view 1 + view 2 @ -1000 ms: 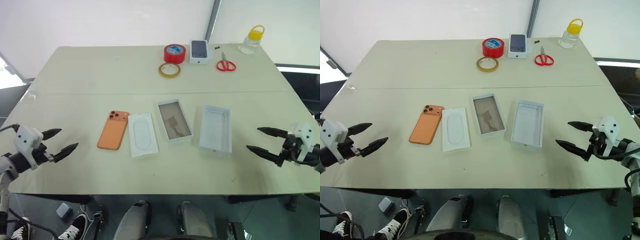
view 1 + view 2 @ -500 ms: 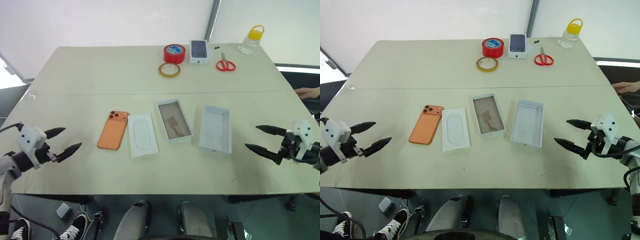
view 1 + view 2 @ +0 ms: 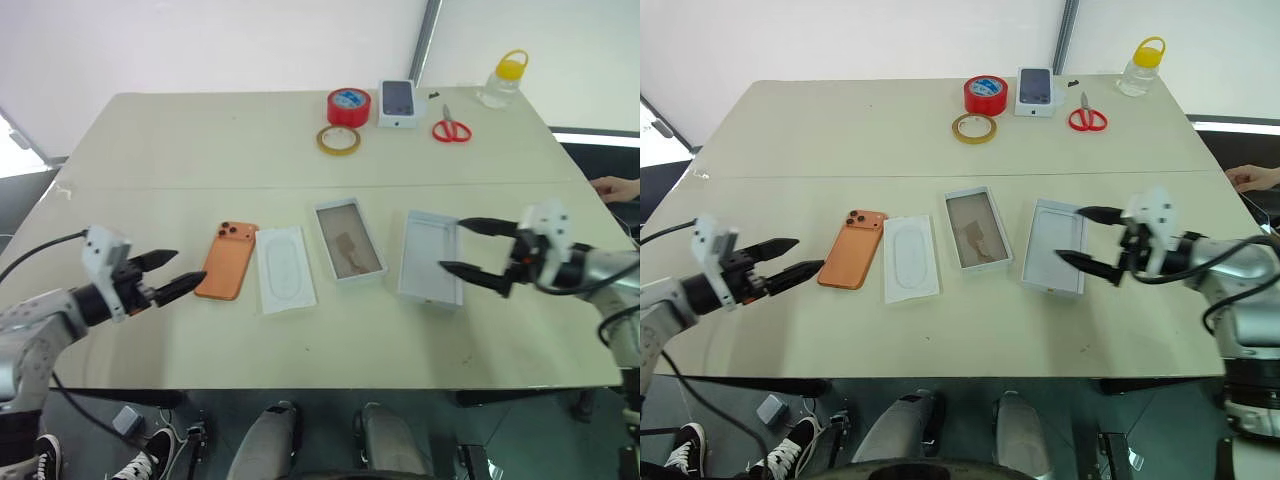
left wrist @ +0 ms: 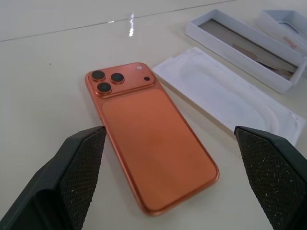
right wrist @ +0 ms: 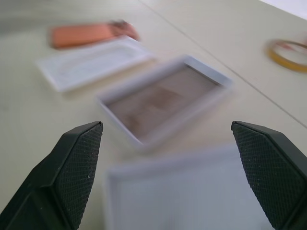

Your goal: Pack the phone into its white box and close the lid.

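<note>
Legible text: none is showing on any item.
Small box (image 3: 398, 103): is bearing a dark phone picture, no readable lettering.
Red tape roll (image 3: 349, 106): is showing a blue top label, too small to read.

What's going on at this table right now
A two-armed robot is setting up to pack the orange phone into the white box. Nothing is held. The left gripper is open, pointing at the phone's near end, not touching it. The right gripper is open, over the right edge of the lid, which lies open side up. The phone lies back up on the table beside a flat white insert; the box stands open.
</note>
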